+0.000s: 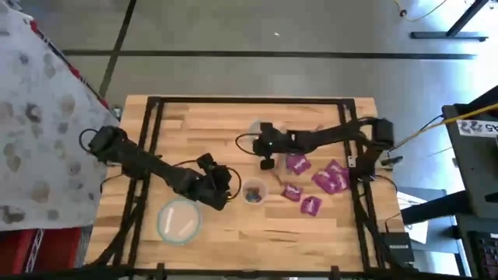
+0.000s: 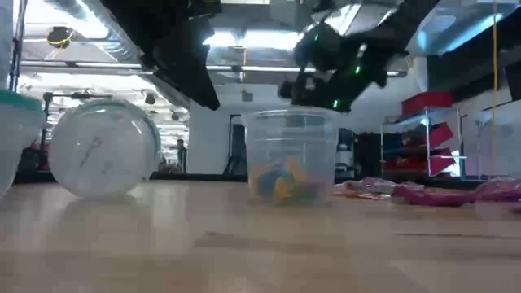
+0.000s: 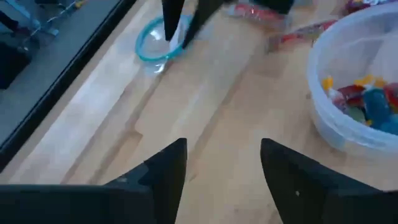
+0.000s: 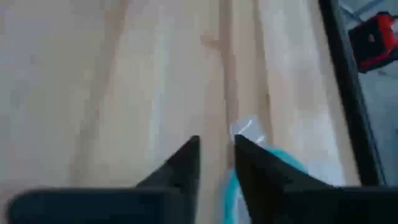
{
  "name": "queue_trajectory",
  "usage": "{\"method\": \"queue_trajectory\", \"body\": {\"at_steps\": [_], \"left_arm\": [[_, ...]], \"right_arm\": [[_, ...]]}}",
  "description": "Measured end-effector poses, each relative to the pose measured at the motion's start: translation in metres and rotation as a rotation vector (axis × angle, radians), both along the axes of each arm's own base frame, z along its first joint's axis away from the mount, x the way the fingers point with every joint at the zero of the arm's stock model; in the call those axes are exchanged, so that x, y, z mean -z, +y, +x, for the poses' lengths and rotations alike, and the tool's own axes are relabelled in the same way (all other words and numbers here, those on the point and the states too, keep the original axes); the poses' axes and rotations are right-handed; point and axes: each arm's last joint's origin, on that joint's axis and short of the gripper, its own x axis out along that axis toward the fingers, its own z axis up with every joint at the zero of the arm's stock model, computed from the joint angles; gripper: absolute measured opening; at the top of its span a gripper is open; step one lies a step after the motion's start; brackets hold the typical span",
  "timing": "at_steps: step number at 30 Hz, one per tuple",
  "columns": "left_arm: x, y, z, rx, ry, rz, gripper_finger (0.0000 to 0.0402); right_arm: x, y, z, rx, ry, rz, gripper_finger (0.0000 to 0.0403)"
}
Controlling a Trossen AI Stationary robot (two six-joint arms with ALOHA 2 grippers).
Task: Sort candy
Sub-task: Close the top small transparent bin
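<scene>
Several magenta-purple wrapped candy packets near bench's right edge look light, crinkly; pinch wrapper edges; right end effector narrowly parted, empty

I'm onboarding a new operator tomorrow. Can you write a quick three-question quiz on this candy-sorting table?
1. True or false: the small clear cup in the middle of the table already holds colourful candy.
2. On which side of that cup do the magenta-purple packets lie in the overhead view: A) left, B) right, C) inside it?
3. Fill in: the left gripper hovers over bare wood with its jaws ____.

Key
1. True; mixed yellow, blue and red pieces show inside.
2. B.
3. Open. The right gripper hangs near the candy cup.
</scene>
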Motion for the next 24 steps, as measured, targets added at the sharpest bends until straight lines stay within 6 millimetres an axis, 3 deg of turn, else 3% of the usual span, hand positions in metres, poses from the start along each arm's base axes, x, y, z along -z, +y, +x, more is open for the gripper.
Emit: {"method": "queue_trajectory", "body": {"at_steps": [4,8,18,24], "left_arm": [[0.0,0.0,0.0,0.0,0.002,0.002,0.0189],[0.0,0.0,0.0,-0.001,-0.003,0.0,0.0189],[0.0,0.003,0.001,-0.011,-0.005,-0.002,0.0189],[-0.001,0.003,0.002,-0.011,-0.019,-0.008,0.0189]], "right_arm": [[0.022,-0.008,0.007,0.09,-0.008,-0.099,0.0211],[0.03,-0.012,0.011,0.164,-0.015,-0.15,0.0236],[0.037,-0.044,0.004,0.23,-0.101,0.09,0.0194],[0.04,-0.049,0.002,0.239,-0.109,0.145,0.0144]]}}
